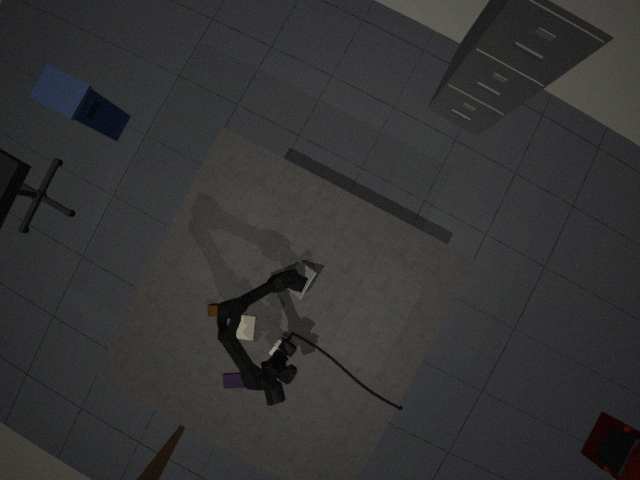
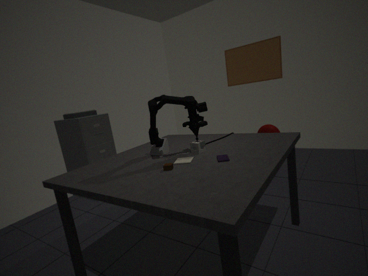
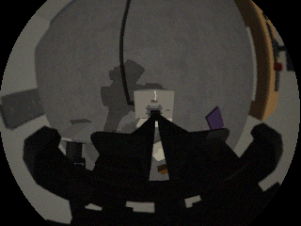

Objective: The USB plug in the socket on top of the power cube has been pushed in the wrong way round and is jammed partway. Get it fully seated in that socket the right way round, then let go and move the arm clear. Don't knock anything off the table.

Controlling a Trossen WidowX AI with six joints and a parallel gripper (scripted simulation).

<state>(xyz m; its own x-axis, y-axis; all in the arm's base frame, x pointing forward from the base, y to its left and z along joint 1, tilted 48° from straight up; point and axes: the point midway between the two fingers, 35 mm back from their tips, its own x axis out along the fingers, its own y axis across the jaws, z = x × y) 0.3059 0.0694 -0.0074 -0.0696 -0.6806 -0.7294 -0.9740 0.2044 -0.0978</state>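
Observation:
The white power cube (image 1: 275, 347) (image 2: 195, 147) (image 3: 142, 99) stands on the table (image 1: 361, 310) (image 2: 190, 181) (image 3: 174, 42). My gripper (image 2: 196, 139) (image 3: 156, 118) points down just above the cube's top, fingers nearly together, shut on the USB plug. The plug (image 3: 153, 109) is small and mostly hidden by the fingertips. A little grey metal shows around them in the wrist view. How deep it sits in the socket and which way round it is cannot be told. In the top view the arm hides part of the cube.
A black cable (image 1: 351, 373) (image 2: 219, 138) (image 3: 122, 52) runs from beside the cube across the table. A cream pad (image 1: 246, 328) (image 2: 184, 160), an orange-brown block (image 1: 212, 310) (image 2: 168, 166) (image 3: 163, 169) and a purple box (image 1: 233, 380) (image 2: 222, 157) (image 3: 214, 118) lie nearby.

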